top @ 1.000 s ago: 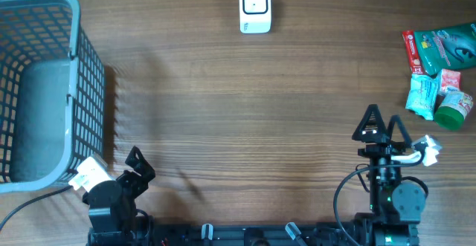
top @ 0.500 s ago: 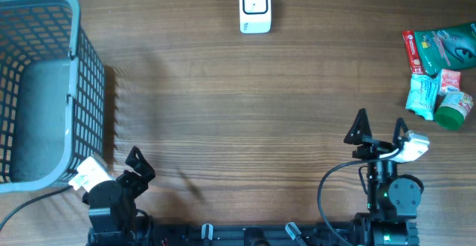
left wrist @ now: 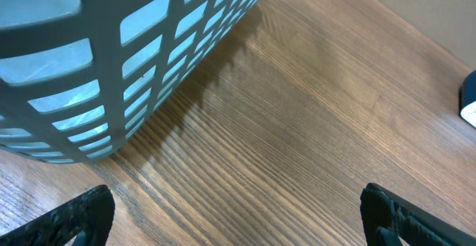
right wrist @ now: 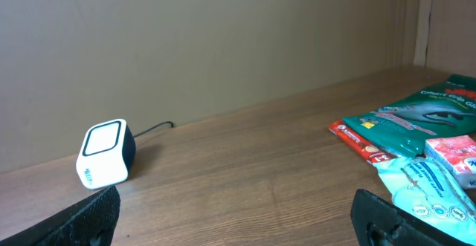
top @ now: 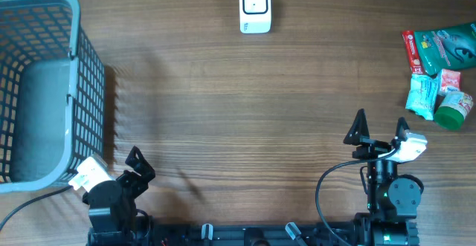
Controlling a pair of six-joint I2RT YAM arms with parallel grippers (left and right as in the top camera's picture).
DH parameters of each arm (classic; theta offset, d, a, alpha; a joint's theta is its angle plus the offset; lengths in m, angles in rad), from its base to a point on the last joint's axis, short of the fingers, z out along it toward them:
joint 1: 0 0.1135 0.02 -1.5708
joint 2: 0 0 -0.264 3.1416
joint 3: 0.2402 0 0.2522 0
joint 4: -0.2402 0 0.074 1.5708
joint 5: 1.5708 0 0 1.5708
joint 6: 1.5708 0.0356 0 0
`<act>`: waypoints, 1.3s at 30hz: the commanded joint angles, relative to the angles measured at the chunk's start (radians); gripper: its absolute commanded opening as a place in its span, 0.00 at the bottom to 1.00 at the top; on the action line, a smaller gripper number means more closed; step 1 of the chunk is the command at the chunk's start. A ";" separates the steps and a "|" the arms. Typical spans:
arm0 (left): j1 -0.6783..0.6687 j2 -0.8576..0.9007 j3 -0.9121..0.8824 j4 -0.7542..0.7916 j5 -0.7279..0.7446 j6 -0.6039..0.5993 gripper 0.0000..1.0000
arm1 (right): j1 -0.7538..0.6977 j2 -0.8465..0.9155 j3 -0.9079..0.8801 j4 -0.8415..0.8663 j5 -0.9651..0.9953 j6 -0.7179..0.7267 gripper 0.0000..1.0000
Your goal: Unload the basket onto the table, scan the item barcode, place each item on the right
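Probably a mock shop checkout set up in a lab: a white barcode scanner (top: 254, 7) stands at the far edge of a wood-grain surface (top: 245, 112), a grey shopping basket (top: 75, 23) well to its left, packaged snacks (top: 439, 49) well to its right, a plain beige wall (right wrist: 186, 45) behind it.

Seen from straight above, the fixed overhead camera takes in the whole wooden bench (top: 223, 105), from the basket (top: 44, 75) on the left to the snack packets (top: 439, 60) on the right, with the white scanner (top: 254, 8) at the far edge. The left wrist camera sits low and close, angled down at the basket's wall and bare wood. The right wrist camera looks nearly level across the bench, sharing scanner and packets with the overhead view.
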 commanded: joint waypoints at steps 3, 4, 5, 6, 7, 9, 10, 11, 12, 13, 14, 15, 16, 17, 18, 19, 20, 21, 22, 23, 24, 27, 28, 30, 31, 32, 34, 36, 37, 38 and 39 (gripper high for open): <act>-0.004 -0.003 -0.007 0.002 -0.013 -0.006 1.00 | -0.002 -0.013 -0.002 0.003 0.010 -0.019 1.00; -0.004 -0.003 -0.007 0.002 -0.013 -0.006 1.00 | -0.002 -0.013 -0.002 0.003 0.010 -0.019 1.00; -0.004 -0.003 -0.007 0.002 -0.013 -0.006 1.00 | -0.002 -0.012 -0.002 0.003 0.010 -0.019 1.00; -0.004 -0.003 -0.007 0.002 -0.013 -0.006 1.00 | -0.002 -0.011 -0.002 0.003 0.010 -0.019 1.00; -0.004 -0.003 -0.007 0.002 -0.013 -0.006 1.00 | -0.002 -0.011 -0.002 0.003 0.010 -0.019 1.00; -0.004 -0.003 -0.007 0.002 -0.013 -0.006 1.00 | -0.002 -0.011 -0.002 0.003 0.010 -0.019 1.00; -0.004 -0.003 -0.007 0.002 -0.013 -0.006 1.00 | -0.002 -0.011 -0.002 0.003 0.010 -0.019 1.00; -0.004 -0.003 -0.007 0.002 -0.013 -0.006 1.00 | -0.002 -0.011 -0.002 0.003 0.010 -0.019 1.00; -0.004 -0.003 -0.007 0.002 -0.013 -0.006 1.00 | -0.002 -0.011 -0.002 0.003 0.010 -0.019 1.00; -0.004 -0.003 -0.007 0.002 -0.013 -0.006 1.00 | -0.002 -0.011 -0.002 0.003 0.010 -0.019 1.00; -0.004 -0.003 -0.007 0.002 -0.013 -0.006 1.00 | -0.002 -0.011 -0.002 0.003 0.010 -0.019 1.00; -0.004 -0.003 -0.006 0.002 -0.013 -0.006 1.00 | -0.002 -0.011 -0.002 0.003 0.010 -0.019 1.00; -0.004 -0.003 -0.007 0.002 -0.013 -0.006 1.00 | -0.002 -0.011 -0.002 0.003 0.010 -0.019 1.00; -0.004 -0.003 -0.007 0.003 -0.013 -0.006 1.00 | -0.002 -0.011 -0.002 0.003 0.010 -0.019 1.00; -0.004 -0.003 -0.007 0.002 -0.013 -0.006 1.00 | -0.002 -0.011 -0.002 0.003 0.010 -0.019 1.00; -0.004 -0.003 -0.007 0.002 -0.013 -0.005 1.00 | -0.002 -0.011 -0.002 0.003 0.010 -0.019 1.00; -0.004 -0.003 -0.006 0.023 0.039 -0.035 1.00 | -0.002 -0.011 -0.002 0.003 0.010 -0.019 1.00; -0.004 -0.003 -0.007 0.076 0.067 -0.053 1.00 | -0.002 -0.011 -0.002 0.003 0.010 -0.019 1.00; -0.005 -0.005 -0.009 0.135 0.083 -0.060 1.00 | -0.002 -0.011 -0.002 0.003 0.010 -0.019 1.00; -0.013 -0.006 -0.016 0.211 0.100 -0.058 1.00 | -0.002 -0.011 -0.002 0.003 0.010 -0.019 1.00; -0.019 -0.006 -0.030 0.283 0.101 -0.058 1.00 | -0.002 -0.011 -0.002 0.003 0.010 -0.019 1.00; -0.029 -0.018 -0.121 0.599 0.168 -0.014 1.00 | -0.002 -0.011 -0.002 0.003 0.010 -0.019 1.00; -0.029 -0.025 -0.151 0.679 0.202 0.006 1.00 | -0.002 -0.011 -0.002 0.003 0.010 -0.019 1.00; -0.029 -0.035 -0.207 0.805 0.267 0.080 1.00 | -0.002 -0.011 -0.002 0.003 0.010 -0.019 1.00; -0.029 -0.039 -0.225 0.826 0.289 0.130 1.00 | -0.002 -0.011 -0.002 0.003 0.010 -0.019 1.00; -0.028 -0.039 -0.237 0.830 0.304 0.171 1.00 | -0.002 -0.011 -0.002 0.003 0.010 -0.019 1.00; -0.028 -0.039 -0.267 0.830 0.367 0.296 1.00 | -0.002 -0.011 -0.002 0.003 0.010 -0.019 1.00; -0.028 -0.039 -0.296 0.831 0.412 0.377 1.00 | -0.002 -0.011 -0.002 0.003 0.010 -0.019 1.00; -0.028 -0.039 -0.317 0.830 0.414 0.394 1.00 | -0.002 -0.011 -0.002 0.003 0.010 -0.019 1.00; -0.028 -0.039 -0.342 0.831 0.404 0.396 1.00 | -0.002 -0.011 -0.002 0.003 0.010 -0.019 1.00; -0.028 -0.039 -0.356 0.842 0.399 0.396 1.00 | -0.002 -0.011 -0.002 0.003 0.010 -0.019 1.00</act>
